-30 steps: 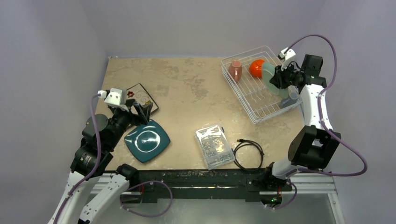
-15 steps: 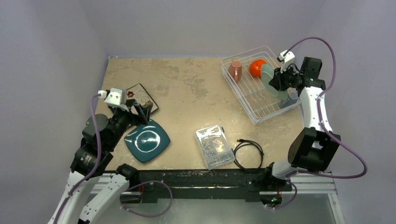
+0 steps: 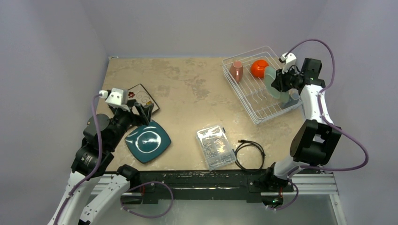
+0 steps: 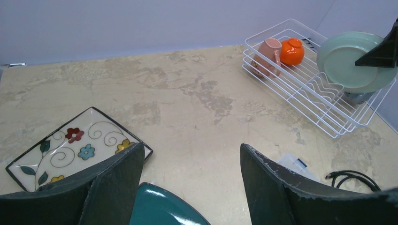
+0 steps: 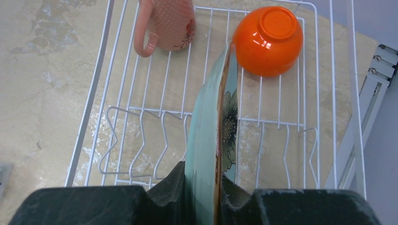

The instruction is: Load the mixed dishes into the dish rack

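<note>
My right gripper (image 3: pixel 280 80) is shut on the rim of the pale green flowered plate (image 3: pixel 272 84), holding it on edge over the right part of the white wire dish rack (image 3: pixel 248 101). In the right wrist view the plate (image 5: pixel 209 117) stands edge-on between my fingers (image 5: pixel 178 185). The orange bowl (image 5: pixel 267 40) and pink cup (image 5: pixel 166 23) lie in the rack's far end. A grey mug (image 4: pixel 359 97) shows behind the plate. My left gripper (image 3: pixel 143 112) hangs open above the dark teal square plate (image 3: pixel 148 141), beside the white floral square plate (image 3: pixel 142 98).
A clear plastic box of small parts (image 3: pixel 215 146) and a coiled black cable (image 3: pixel 249 153) lie near the table's front edge. Walls close in on the left, back and right, the right one close beside the rack.
The right gripper has moved slightly down over the rack and turned the green plate more edge-on. The left arm has not moved.
</note>
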You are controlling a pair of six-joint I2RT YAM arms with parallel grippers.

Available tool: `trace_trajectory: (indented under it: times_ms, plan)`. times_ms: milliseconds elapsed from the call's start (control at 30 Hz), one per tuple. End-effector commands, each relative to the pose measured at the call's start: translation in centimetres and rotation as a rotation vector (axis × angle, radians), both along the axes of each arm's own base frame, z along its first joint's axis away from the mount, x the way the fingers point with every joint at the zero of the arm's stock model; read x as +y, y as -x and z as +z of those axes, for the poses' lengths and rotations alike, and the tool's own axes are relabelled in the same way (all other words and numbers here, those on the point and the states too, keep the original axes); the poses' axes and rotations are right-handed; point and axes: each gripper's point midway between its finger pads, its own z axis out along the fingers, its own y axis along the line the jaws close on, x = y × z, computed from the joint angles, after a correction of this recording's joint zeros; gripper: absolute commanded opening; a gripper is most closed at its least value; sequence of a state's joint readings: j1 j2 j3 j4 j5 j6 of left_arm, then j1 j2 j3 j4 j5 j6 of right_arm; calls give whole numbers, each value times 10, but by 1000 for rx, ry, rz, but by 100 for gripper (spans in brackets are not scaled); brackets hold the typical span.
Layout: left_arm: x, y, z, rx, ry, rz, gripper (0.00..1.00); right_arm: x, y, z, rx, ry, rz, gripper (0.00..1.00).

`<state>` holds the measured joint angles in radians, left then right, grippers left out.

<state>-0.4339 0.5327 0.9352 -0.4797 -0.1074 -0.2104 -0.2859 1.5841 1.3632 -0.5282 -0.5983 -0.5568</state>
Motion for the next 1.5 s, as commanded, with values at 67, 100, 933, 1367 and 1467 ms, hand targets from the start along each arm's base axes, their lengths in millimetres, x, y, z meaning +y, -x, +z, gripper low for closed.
trace_trajectory:
  times_ms: [67,100,933,1367,1467]
  plan:
    - [-1,0,20,-43,35,-4,73,-9,-23,35,-113,22,-8,23]
    - [-1,1,20,-43,35,-6,73,-10,-23,33,-108,25,-13,25]
    - [-9,-13,4,17,9,-13,73,-3,21,103,-355,-93,-301,50]
    - [4,-39,-27,120,-92,104,73,208,63,106,-412,-119,-246,68]
    - [11,-45,-38,156,-129,151,73,283,99,73,-374,-86,-143,75]
